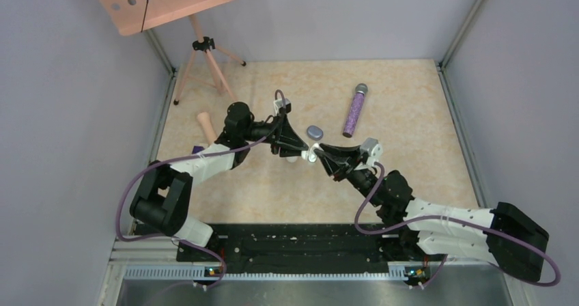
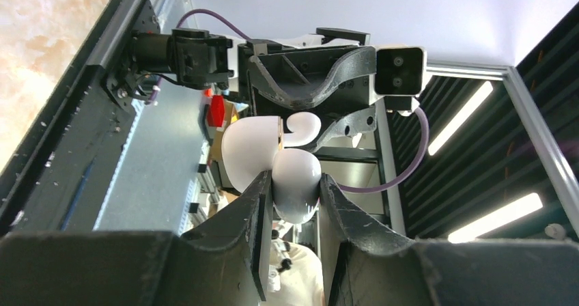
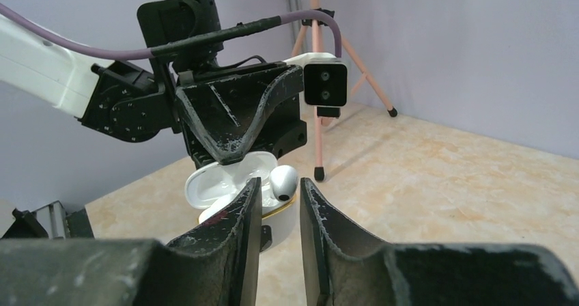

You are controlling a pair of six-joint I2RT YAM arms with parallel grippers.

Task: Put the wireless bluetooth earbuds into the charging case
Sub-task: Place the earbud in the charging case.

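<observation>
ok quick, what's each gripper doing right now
left gripper: shut on the glossy white plastic charging case
right gripper: open, glossy white earbud between its parted tips

A robot lab cell: two robot arms (image 1: 205, 159) on a beige table (image 1: 410, 108), boxed by plain grey walls (image 1: 68, 80), tripod (image 1: 205, 63) upper left.

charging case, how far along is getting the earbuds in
Done: the charging case is held, lid open, clamped in the left gripper. In hand: a white earbud sits at the case's opening between the parted fingers of the right gripper; fully seated or not, I cannot tell. Left: a second earbud, which I cannot find in any view.
</observation>
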